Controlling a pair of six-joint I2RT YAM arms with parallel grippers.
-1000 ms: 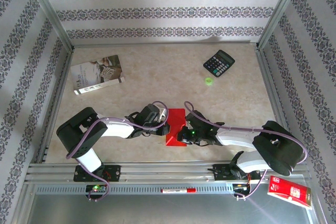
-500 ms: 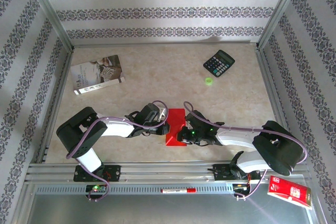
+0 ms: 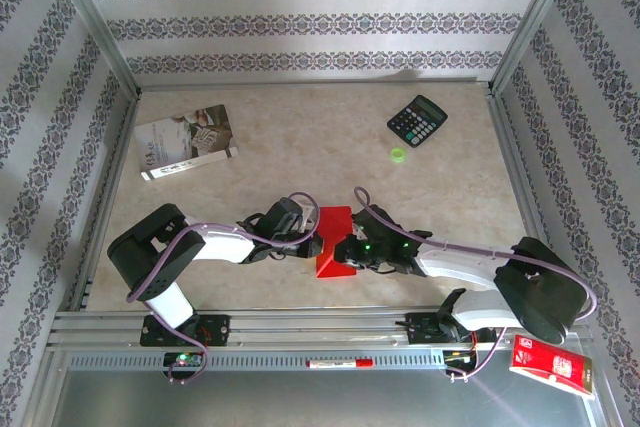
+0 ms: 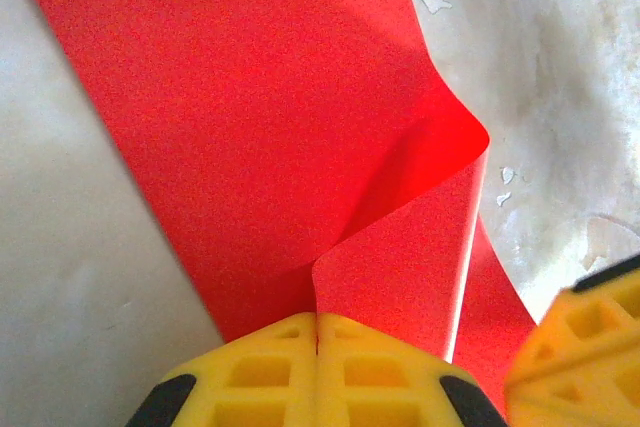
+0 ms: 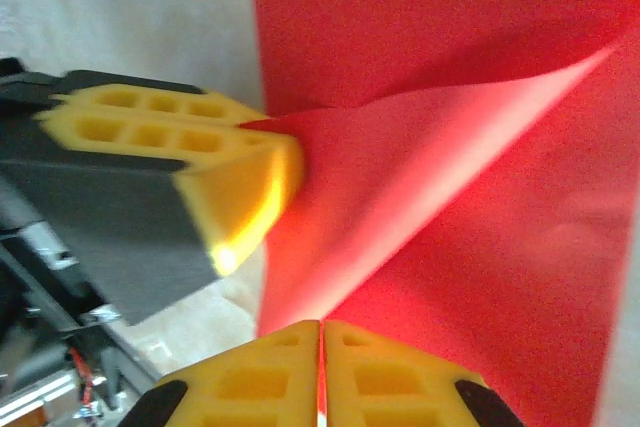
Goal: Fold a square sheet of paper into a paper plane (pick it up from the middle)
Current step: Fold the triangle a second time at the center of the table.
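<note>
One booklet [image 3: 185, 142] lies at the far left. Near the table's front middle, the left gripper [image 4: 317, 335] is pinched tight on one edge of the single square sheet of paper [image 3: 333, 222], which buckles upward, and the right gripper [image 5: 322, 339] has its pads slightly apart on the opposite side. Further right are one small green round piece [image 3: 398, 155], one calculator [image 3: 416, 120] and one red packet [image 3: 552, 365].

No text can be read: the print on the booklet [image 3: 186, 142], the calculator [image 3: 416, 121] keys and the red packet [image 3: 551, 365] markings are rendered too small.
</note>
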